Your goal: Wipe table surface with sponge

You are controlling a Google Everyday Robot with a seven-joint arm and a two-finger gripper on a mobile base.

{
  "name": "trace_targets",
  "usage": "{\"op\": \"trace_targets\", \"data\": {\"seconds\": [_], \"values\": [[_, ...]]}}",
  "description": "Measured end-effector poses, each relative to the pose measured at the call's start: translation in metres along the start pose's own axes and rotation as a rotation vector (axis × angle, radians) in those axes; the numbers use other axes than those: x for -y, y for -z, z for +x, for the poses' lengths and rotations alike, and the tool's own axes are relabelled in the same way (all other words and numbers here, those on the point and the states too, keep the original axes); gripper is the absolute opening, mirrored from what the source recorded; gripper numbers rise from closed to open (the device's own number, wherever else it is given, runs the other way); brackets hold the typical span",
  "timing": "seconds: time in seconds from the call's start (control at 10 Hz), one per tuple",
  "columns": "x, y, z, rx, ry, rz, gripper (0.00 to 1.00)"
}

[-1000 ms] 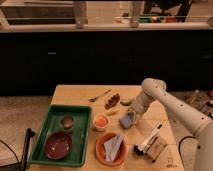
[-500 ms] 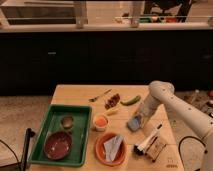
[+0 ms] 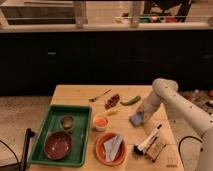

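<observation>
1. Light tan wooden table surface (image 3: 75,95): rectangular, faint plank lines, cluttered left and centre.
2. White robot arm (image 3: 175,100): reaches in from the right and bends down over the right-centre of the table.
3. Green plastic tray (image 3: 70,107): sits on the left and holds a dark red bowl (image 3: 57,145) plus a small round container.
4. Orange round plate (image 3: 98,150): front centre, with a grey folded cloth (image 3: 114,146) lying on it.
5. Black-and-white brush (image 3: 147,141): lies diagonally, just in front of the gripper.
6. Small orange cup (image 3: 101,121): stands between the tray and the sponge.
7. Gripper (image 3: 138,116): low at the table, with its fingers seemingly clamped on the sponge.
8. Small blue-grey rectangular sponge (image 3: 136,119): at the gripper tip and down at the table surface, right of the cup.
9. Step, as judged: the wiping stroke is in hand, with the sponge pressed to the wood.
10. Next move, as judged: drag the sponge across bare wood with steady downward pressure. The open patch is narrow, so steer clear of the brush and the cup.
</observation>
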Motion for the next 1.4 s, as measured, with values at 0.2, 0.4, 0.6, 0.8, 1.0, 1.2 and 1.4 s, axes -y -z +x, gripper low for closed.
{"op": "trace_targets", "data": {"seconds": [0.2,0.4,0.6,0.8,1.0,1.2,1.4], "values": [[0.019,-0.003,-0.013,-0.004,0.019,0.003,0.0],[0.028,-0.007,-0.031,0.005,0.056,0.0,0.0],[0.022,-0.006,-0.045,0.02,0.105,0.001,0.0],[0.005,-0.003,-0.057,0.028,0.146,-0.002,0.0],[-0.017,-0.002,-0.065,0.032,0.171,-0.01,0.0],[-0.041,-0.001,-0.056,0.03,0.166,-0.017,0.0],[-0.043,0.0,-0.041,0.017,0.138,-0.012,0.0]]}}
